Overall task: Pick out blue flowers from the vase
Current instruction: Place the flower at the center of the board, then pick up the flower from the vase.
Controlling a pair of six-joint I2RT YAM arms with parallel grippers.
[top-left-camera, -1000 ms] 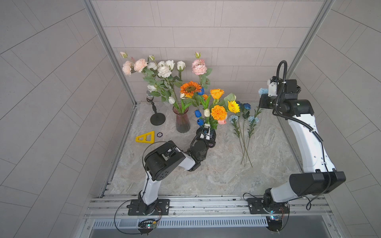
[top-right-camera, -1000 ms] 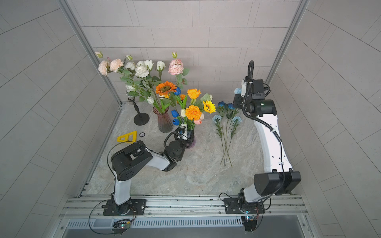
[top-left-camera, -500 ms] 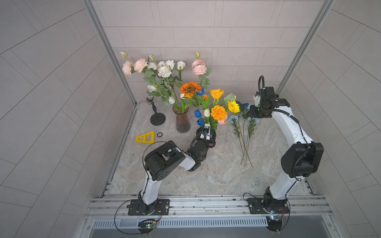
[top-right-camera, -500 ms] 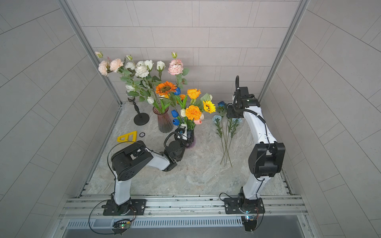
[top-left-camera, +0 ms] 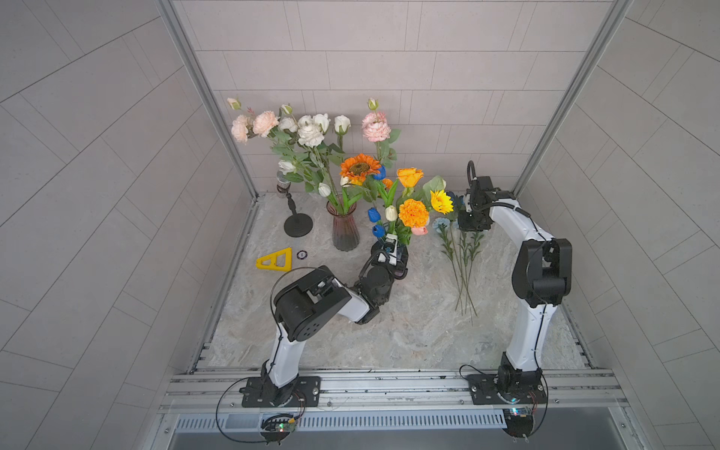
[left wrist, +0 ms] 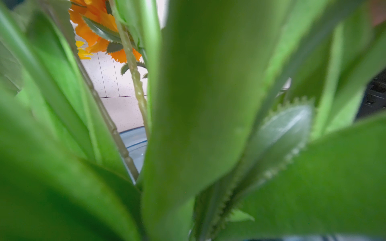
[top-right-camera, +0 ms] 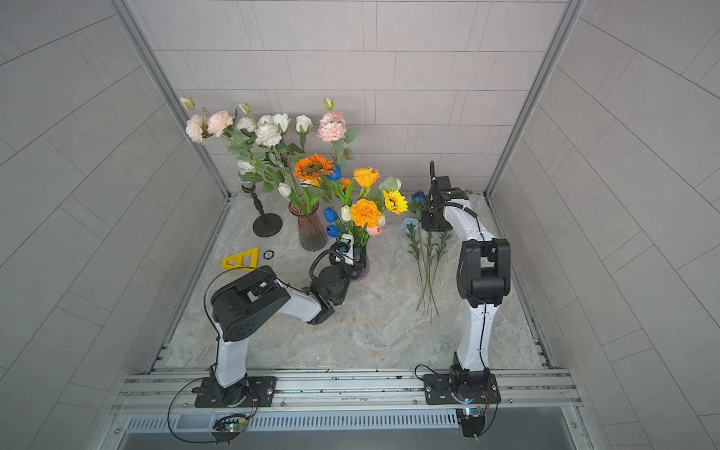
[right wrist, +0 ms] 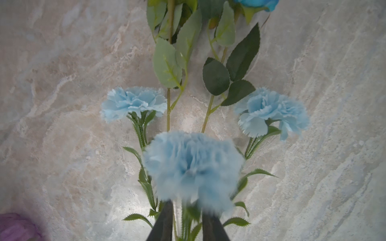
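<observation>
A small dark vase [top-left-camera: 403, 260] holds orange and yellow blooms and three deep-blue tulip buds [top-left-camera: 373, 213] [top-right-camera: 330, 214]. My left gripper [top-left-camera: 394, 255] is pressed against this vase; leaves fill the left wrist view and hide its fingers. More blue flowers [top-left-camera: 441, 223] lie on the table to the right, stems toward the front. My right gripper [right wrist: 187, 205] hangs low over them, fingers apart. A blurred pale-blue carnation [right wrist: 192, 164] is just beyond the fingertips, its stem loose in the gap. Two other carnations [right wrist: 133, 102] lie flat beneath.
A pink glass vase [top-left-camera: 345, 230] of white and pink blooms stands behind the left arm. A black stand [top-left-camera: 298, 226], a yellow triangle [top-left-camera: 276, 261] and a small ring [top-left-camera: 302, 254] sit at the left. Walls close in the back and both sides.
The right arm came down from high at the back right to just above the lying flowers, carrying the pale-blue carnation, and its fingers have parted. The left arm has not moved.
</observation>
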